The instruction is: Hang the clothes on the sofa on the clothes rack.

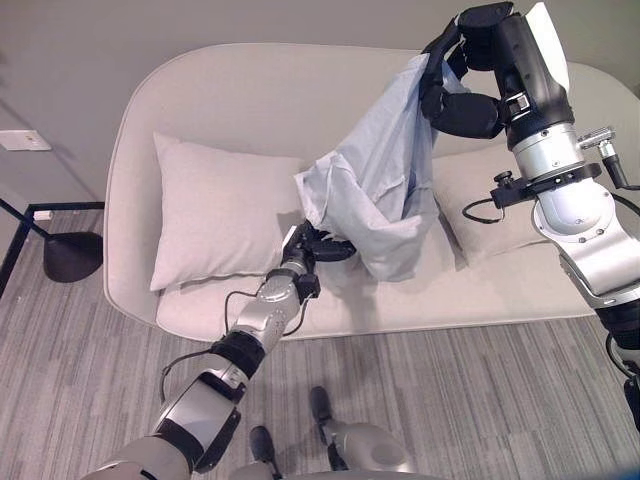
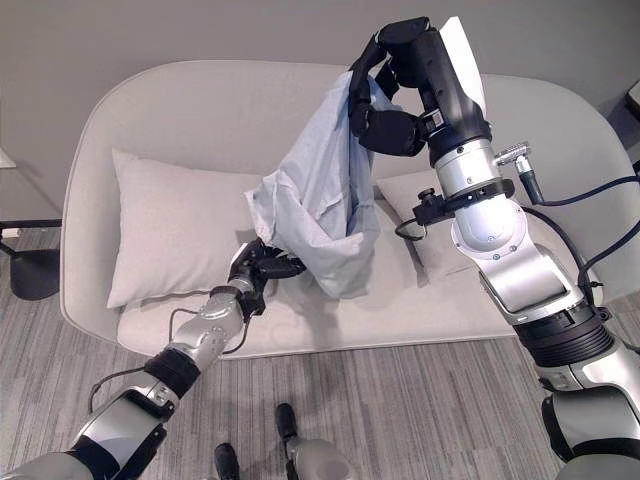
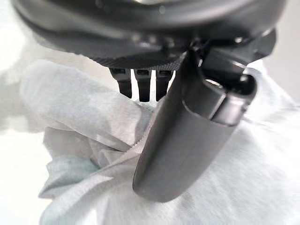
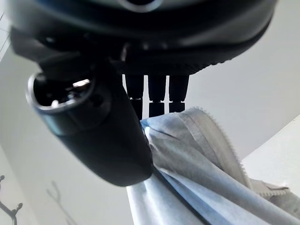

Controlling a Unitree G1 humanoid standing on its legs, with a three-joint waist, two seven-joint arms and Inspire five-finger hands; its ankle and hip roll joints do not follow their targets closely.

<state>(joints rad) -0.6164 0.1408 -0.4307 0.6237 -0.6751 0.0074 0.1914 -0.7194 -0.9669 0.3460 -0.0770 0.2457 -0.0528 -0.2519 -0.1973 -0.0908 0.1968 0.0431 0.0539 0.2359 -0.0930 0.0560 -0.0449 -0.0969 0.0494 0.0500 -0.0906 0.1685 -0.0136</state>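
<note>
A pale blue shirt (image 1: 385,190) hangs above the beige sofa (image 1: 230,90), lifted by its top. My right hand (image 1: 470,75) is raised high over the sofa's back and is shut on the shirt's upper edge (image 4: 187,136), thumb pinching the cloth against the fingers. My left hand (image 1: 318,245) reaches in low at the shirt's lower left corner, just above the seat. Its thumb (image 3: 187,140) lies against the cloth (image 3: 93,117) with the fingers still spread open.
A large cushion (image 1: 215,210) leans on the sofa's left half and a smaller one (image 1: 480,205) sits behind the shirt on the right. A black lamp base (image 1: 70,255) stands on the grey floor left of the sofa.
</note>
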